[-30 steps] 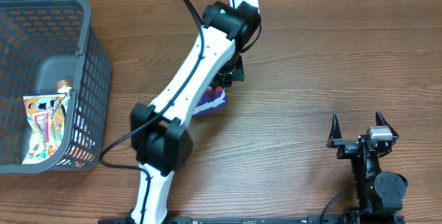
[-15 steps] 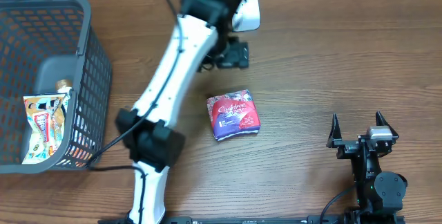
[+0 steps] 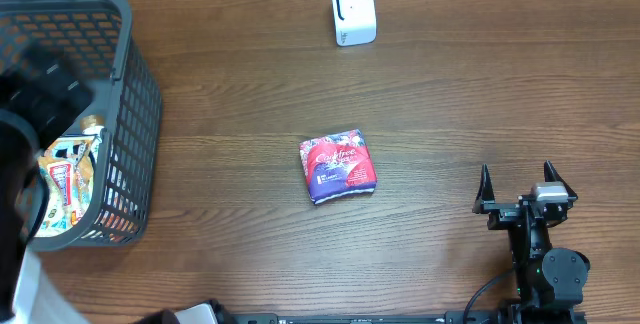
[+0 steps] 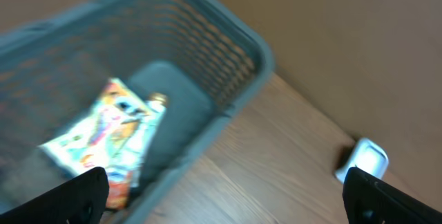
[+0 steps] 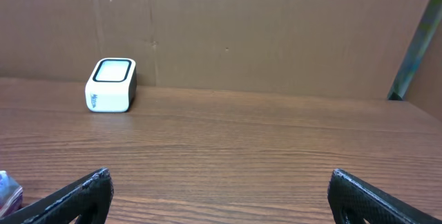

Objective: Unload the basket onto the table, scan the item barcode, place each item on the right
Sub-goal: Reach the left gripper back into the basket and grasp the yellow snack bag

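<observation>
Two wide-open jaw pairs, nothing held. You see left gripper (image 4: 238,204) blurred over grey plastic mesh basket (image 3: 130,54), arm cropped; right gripper (image 3: 518,186) sharp. Red-purple soft packet (image 3: 338,166): print unreadable.

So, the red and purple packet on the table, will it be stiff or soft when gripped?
Probably soft: the packet looks puffy, so it may dent. Its glossy wrapper could slip. It lies flat, so rolling seems unlikely.

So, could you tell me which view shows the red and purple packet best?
The overhead view: the red and purple packet lies whole and unobstructed there. The right wrist view catches only a sliver at its left edge, and the left wrist view misses it entirely.
</observation>
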{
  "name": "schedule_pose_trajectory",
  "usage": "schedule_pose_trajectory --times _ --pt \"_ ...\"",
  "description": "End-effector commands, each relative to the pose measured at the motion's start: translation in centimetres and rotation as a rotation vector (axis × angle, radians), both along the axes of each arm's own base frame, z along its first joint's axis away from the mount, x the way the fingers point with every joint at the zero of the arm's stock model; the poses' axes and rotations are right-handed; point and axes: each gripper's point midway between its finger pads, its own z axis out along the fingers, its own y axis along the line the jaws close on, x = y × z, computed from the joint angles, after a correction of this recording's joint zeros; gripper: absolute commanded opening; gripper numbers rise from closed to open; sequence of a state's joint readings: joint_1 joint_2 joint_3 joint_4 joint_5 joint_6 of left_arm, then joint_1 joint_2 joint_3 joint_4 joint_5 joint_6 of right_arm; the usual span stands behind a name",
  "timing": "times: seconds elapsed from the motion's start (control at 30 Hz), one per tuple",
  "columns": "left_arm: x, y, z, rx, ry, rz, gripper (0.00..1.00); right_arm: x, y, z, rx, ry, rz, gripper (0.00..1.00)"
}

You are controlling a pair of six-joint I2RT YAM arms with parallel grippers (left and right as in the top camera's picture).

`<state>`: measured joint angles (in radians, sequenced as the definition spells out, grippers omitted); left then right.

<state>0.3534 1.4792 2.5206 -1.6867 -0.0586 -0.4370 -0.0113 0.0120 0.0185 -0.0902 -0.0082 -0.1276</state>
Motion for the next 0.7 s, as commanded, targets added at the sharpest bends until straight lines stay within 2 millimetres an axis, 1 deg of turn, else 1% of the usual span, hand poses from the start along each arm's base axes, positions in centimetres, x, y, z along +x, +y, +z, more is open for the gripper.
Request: schedule_pose_trajectory --times 0.0,0.07,0.17,0.23,0.37,0.47,0.53,0.67 --pt "-1.1 3.5 -2.9 0.043 0.146 0.08 1.0 0.0 0.0 -0.2 -0.001 -0.005 -0.003 1.0" --pt "-1.6 5.0 -4.8 0.06 0.236 0.14 1.0 0.0 0.0 -0.2 -0.001 -0.005 -0.003 1.0" --pt "-2.4 8.0 -7.2 0.089 0.351 0.328 1.0 0.0 0.0 -0.1 -0.001 -0.005 -0.003 1.0" --pt "-2.1 9.6 -8.7 0.097 0.395 0.416 1.0 0.0 0.0 -0.1 -0.001 -0.005 -0.003 1.0" --pt "0.9 12.2 -12.0 0.084 0.444 0.447 1.0 0.0 0.0 -0.1 -0.001 -0.005 -0.003 1.0" --pt "2.7 13.4 -15.4 0.006 0.503 0.428 1.0 0.0 0.0 -0.1 -0.001 -0.005 -0.003 1.0" --pt "4.0 13.7 -18.2 -0.068 0.56 0.364 1.0 0.0 0.0 -0.2 -0.001 -0.005 -0.003 1.0" --pt "6.3 13.4 -22.6 -0.163 0.655 0.211 1.0 0.0 0.0 -0.1 -0.001 -0.005 -0.003 1.0"
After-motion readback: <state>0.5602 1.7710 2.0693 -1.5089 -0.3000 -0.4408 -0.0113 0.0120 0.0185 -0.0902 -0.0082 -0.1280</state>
